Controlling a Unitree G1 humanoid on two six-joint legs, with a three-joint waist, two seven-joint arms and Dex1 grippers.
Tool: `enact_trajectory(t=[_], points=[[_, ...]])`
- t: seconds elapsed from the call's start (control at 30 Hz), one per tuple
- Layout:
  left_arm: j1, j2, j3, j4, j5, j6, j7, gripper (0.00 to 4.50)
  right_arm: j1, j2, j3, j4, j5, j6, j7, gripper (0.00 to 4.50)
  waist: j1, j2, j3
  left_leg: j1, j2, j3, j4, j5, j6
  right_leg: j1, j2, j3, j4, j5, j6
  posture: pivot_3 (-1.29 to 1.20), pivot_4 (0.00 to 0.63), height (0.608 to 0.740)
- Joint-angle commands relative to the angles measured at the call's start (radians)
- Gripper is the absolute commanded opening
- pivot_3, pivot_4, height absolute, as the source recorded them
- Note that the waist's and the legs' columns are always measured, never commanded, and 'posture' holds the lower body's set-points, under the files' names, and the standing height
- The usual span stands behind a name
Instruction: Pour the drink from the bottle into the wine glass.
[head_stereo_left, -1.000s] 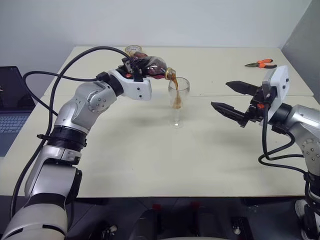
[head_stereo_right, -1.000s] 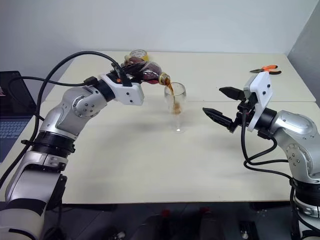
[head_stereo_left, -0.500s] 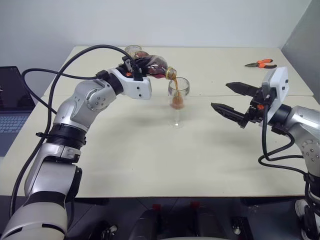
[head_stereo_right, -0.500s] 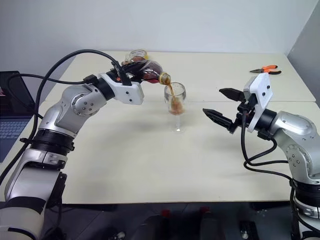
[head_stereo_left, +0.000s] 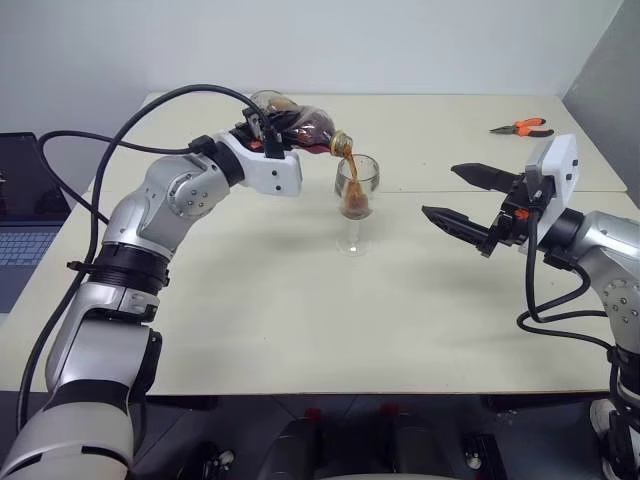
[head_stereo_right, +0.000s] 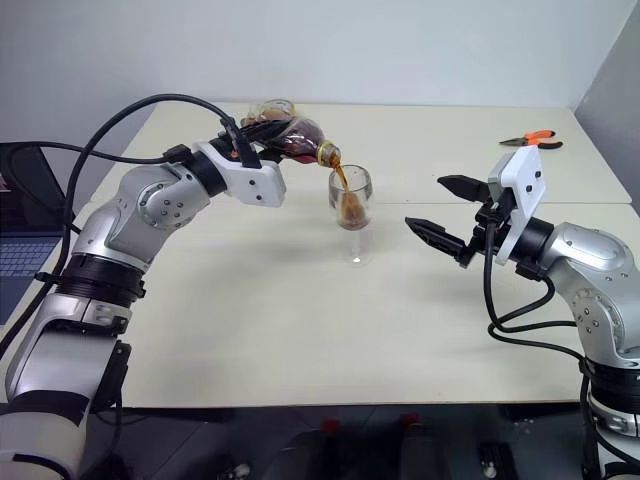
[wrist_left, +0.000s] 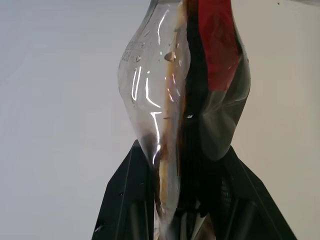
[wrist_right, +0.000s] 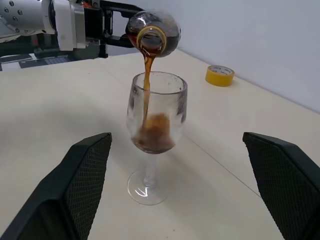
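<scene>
Left gripper (head_stereo_left: 272, 137) clamps tilted bottle (head_stereo_left: 305, 128); cola level in wine glass (head_stereo_left: 355, 196) has risen, pour progressing; right gripper (head_stereo_left: 462, 199) idle, fingers wide, empty

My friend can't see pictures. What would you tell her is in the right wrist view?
A tipped bottle pours dark brown drink into a wine glass on a pale table. The glass stands between two wide-apart black fingers. A yellow tape roll lies behind.

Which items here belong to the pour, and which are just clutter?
In the job: bottle, tipped in the left gripper; drink streaming out; wine glass, part filled.

Lying about: pliers, yellow tape roll, laptop. Right gripper open, idle.
</scene>
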Motion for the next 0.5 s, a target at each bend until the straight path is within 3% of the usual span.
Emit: enact_trajectory(t=[0.03,0.5], points=[[-0.041,0.018,0.009,-0.013,-0.002,-0.017,0.011,1.15,-0.016,-0.001,-0.014,-0.028,-0.003,-0.009,-0.015,4.50,0.000,0.000,0.000,0.000,0.000,0.000,0.000,0.000,0.000,0.000,0.000,0.000,0.000,0.000,0.000,0.00,0.150,0.740],[-0.057,0.022,0.003,0.004,0.007,-0.037,0.005,1.15,-0.040,0.010,0.002,-0.045,0.006,0.010,-0.041,4.50,0.000,0.000,0.000,0.000,0.000,0.000,0.000,0.000,0.000,0.000,0.000,0.000,0.000,0.000,0.000,0.00,0.150,0.740]])
